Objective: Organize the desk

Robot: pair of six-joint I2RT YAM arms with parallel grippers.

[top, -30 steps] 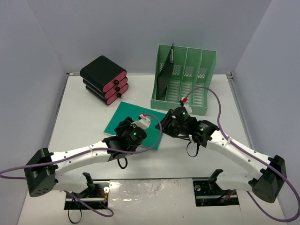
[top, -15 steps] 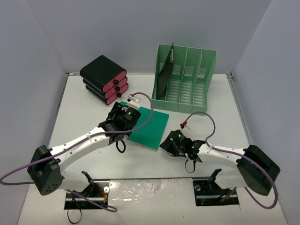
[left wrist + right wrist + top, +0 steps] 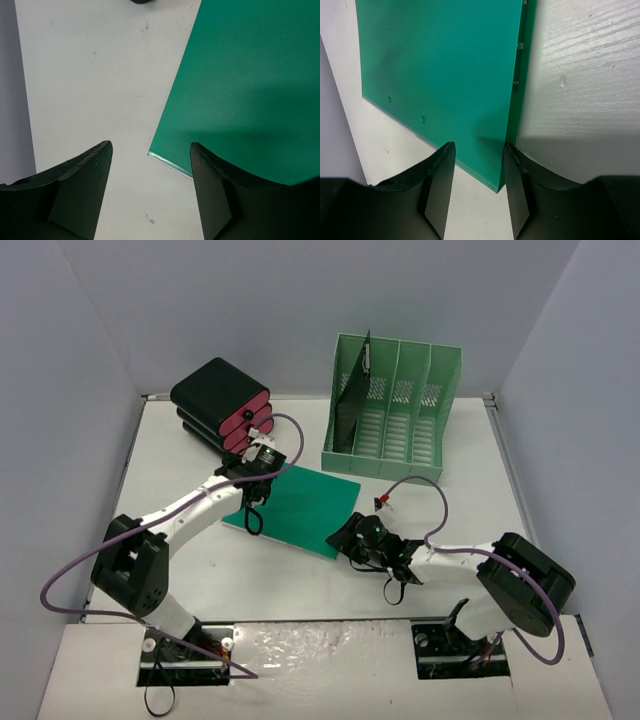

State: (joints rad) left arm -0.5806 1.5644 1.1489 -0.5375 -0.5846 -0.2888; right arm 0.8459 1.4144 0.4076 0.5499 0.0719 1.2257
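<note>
We've swung our left pincer (image 3: 150,145) farther out, apart above the green folder (image 3: 240,90); right pincer (image 3: 476,145), also apart, straddles its corner, likely to lift.

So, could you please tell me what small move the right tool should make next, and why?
Probably close the right tool on the green folder. Its open fingers straddle the folder's near corner, which sits in the gap ungripped. The folder lies flat on the desk, and the mint-green file rack beyond it appears to have free slots, so a firm grip likely comes before any lift.
</note>
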